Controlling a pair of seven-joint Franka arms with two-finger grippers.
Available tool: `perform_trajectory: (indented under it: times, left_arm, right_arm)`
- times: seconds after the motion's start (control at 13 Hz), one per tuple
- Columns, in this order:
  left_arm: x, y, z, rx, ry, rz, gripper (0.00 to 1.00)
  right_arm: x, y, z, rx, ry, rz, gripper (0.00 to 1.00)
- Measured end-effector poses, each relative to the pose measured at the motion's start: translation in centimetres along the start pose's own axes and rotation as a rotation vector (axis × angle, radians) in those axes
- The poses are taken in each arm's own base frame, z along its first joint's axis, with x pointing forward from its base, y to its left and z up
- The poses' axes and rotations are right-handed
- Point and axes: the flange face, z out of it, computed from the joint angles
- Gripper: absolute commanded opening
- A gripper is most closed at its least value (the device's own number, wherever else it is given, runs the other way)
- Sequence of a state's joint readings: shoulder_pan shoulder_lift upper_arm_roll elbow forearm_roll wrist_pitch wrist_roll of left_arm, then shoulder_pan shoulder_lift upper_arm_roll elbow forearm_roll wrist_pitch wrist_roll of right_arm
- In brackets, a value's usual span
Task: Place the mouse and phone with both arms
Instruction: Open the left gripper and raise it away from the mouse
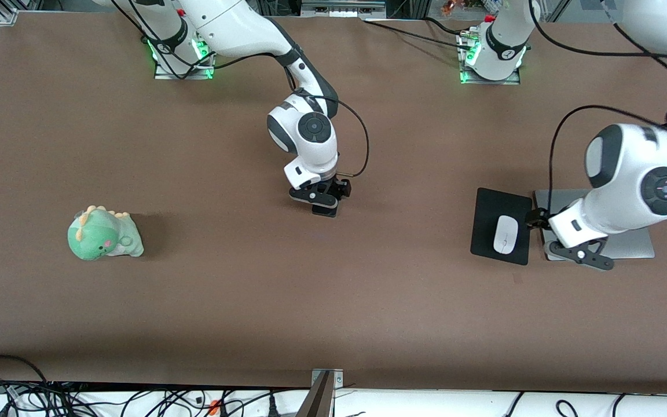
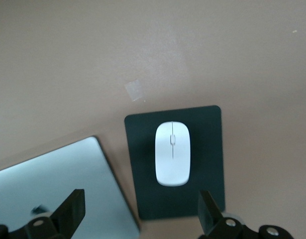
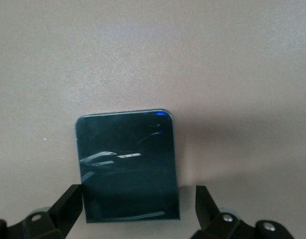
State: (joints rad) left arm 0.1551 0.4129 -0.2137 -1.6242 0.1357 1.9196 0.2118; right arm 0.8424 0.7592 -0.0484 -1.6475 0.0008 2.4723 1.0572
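The white mouse (image 1: pixel 505 234) lies on a black mouse pad (image 1: pixel 487 217) toward the left arm's end of the table. It also shows in the left wrist view (image 2: pixel 172 153), on the pad (image 2: pixel 207 149). My left gripper (image 1: pixel 578 253) (image 2: pixel 141 214) is open and empty, up over the border between the pad and a silver slab. The black phone (image 3: pixel 128 164) lies flat on the table near the middle. My right gripper (image 1: pixel 323 204) (image 3: pixel 138 206) is low over it and open, one finger on each side of the phone's end. In the front view the gripper hides most of the phone.
A silver laptop-like slab (image 1: pixel 629 243) (image 2: pixel 53 184) lies beside the mouse pad, under the left arm. A green dinosaur plush (image 1: pixel 105 233) sits toward the right arm's end. A small piece of tape (image 2: pixel 134 90) is stuck on the brown table near the pad.
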Motion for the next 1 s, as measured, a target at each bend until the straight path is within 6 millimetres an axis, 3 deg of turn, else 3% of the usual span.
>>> perform_trajectory:
  times: [0.23, 0.46, 0.69, 0.85, 1.0]
  left_arm:
    - [-0.2, -0.1, -6.7, -0.007, -0.049, -0.007, 1.00]
    - [-1.3, -0.5, -11.9, -0.012, -0.074, -0.028, 1.00]
    - [-3.2, -0.7, -18.1, 0.013, -0.014, -0.115, 1.00]
    - [-5.7, 0.1, -21.9, 0.050, 0.033, -0.186, 1.00]
    - [-8.3, 0.9, -23.9, 0.034, 0.116, -0.250, 1.00]
  right_arm:
    - [-0.1, 0.2, 1.1, -0.002, 0.001, -0.001, 0.78]
    - [0.1, 0.0, 0.5, 0.004, 0.007, -0.001, 0.45]
    - [0.4, 0.2, 0.5, 0.002, 0.011, -0.008, 0.42]
    - [1.7, 0.9, 0.2, -0.022, 0.015, -0.037, 0.42]
    - [4.0, 2.2, -1.1, -0.070, 0.014, -0.093, 0.42]
